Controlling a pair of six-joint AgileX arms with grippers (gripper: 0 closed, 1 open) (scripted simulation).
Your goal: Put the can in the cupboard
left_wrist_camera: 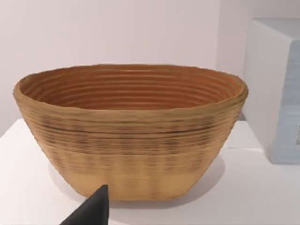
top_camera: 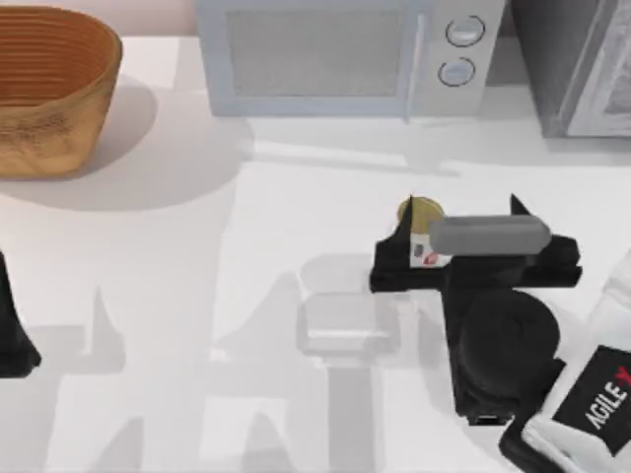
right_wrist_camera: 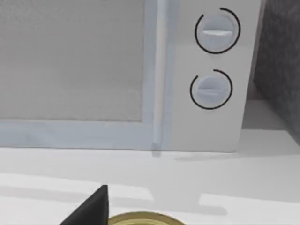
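step: approach | right gripper (top_camera: 419,229) near small white red-marked gold-topped can (top_camera: 422,236), not gripping, mid-table before the microwave | left arm parked at left edge, jaws cannot tell | next: line open right gripper up with can to grasp it

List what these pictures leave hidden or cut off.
- Top view: the right gripper and its grey block cover most of the can.
- Top view: the cupboard is cut by the frame's corner.
- Right wrist view: the can's gold top is cut off by the frame's edge.
- Top view: the left arm, parked at the left edge, is cropped.
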